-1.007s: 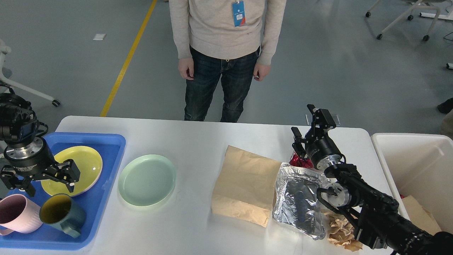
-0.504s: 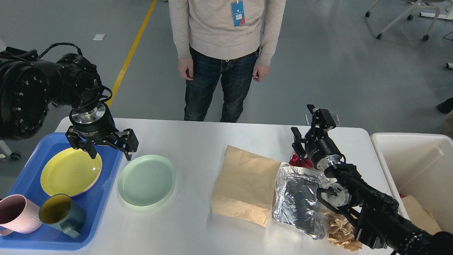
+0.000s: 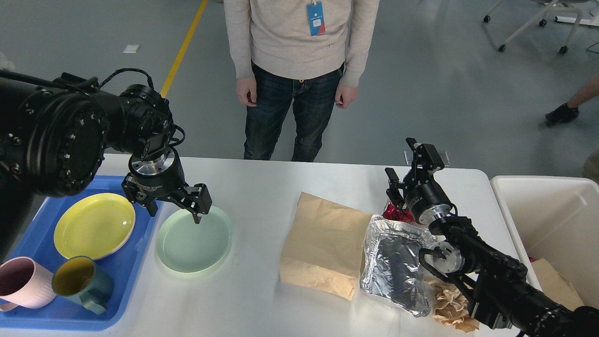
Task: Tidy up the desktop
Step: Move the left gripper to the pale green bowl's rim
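Observation:
The white desktop point(image 3: 262, 187) carries a pale green plate point(image 3: 194, 245) left of centre. My left gripper point(image 3: 175, 213) hangs open over that plate's far-left rim, one finger above the plate and the other toward the blue tray point(image 3: 126, 276). A brown paper bag point(image 3: 323, 243) lies flat in the middle, with a crumpled foil bag point(image 3: 395, 267), a red wrapper point(image 3: 395, 214) and crumpled brown paper point(image 3: 449, 304) to its right. My right gripper point(image 3: 402, 166) stands open above the red wrapper, holding nothing.
The blue tray holds a yellow plate point(image 3: 93, 225), a pink mug point(image 3: 21, 283) and a dark teal mug point(image 3: 82, 283). A white bin point(image 3: 514, 224) with brown paper inside stands off the table's right end. A person point(image 3: 299, 79) stands at the far edge.
My left arm has swung up from over the tray and rightward, bringing its open gripper to the green plate's rim. The right arm has not moved.

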Available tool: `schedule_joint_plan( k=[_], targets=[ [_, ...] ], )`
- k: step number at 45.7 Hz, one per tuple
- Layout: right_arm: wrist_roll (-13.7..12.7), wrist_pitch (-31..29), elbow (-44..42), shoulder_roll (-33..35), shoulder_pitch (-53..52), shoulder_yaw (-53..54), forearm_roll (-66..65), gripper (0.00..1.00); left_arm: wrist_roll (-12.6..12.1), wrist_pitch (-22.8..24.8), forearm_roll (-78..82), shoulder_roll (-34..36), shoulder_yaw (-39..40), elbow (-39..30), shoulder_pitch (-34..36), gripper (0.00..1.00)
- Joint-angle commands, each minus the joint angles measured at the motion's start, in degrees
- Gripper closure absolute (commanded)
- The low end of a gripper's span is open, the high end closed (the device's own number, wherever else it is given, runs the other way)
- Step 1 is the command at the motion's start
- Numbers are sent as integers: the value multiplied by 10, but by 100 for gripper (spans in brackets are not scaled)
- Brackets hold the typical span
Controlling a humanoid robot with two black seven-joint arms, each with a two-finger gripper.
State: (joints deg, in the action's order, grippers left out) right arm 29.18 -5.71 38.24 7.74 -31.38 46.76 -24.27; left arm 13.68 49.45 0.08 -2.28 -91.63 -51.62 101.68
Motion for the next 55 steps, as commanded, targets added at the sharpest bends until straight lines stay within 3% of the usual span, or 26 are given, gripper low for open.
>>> schedule_joint_plan(
  k=[1,8,31,42,46,55],
  targets=[
    [0,0,0,1,0,0,0,0,-1,0,-3,7,28,24,-53,5],
    [0,0,0,0,0,0,0,0,-2,0,-7,20,67,64,-125,6],
    [1,0,1,0,0,0,0,0,-8,-30,-64,33,73,162,-224,7],
    [0,0,0,0,0,0,0,0,-96,-42,-75,34,80,158,-224,9],
    [0,0,0,0,0,0,0,0,-104,-37,-94,39,82,147,-230,18],
    [0,0,0,0,0,0,0,0,-104,-43,-145,87,83,144,-248,19]
  ],
)
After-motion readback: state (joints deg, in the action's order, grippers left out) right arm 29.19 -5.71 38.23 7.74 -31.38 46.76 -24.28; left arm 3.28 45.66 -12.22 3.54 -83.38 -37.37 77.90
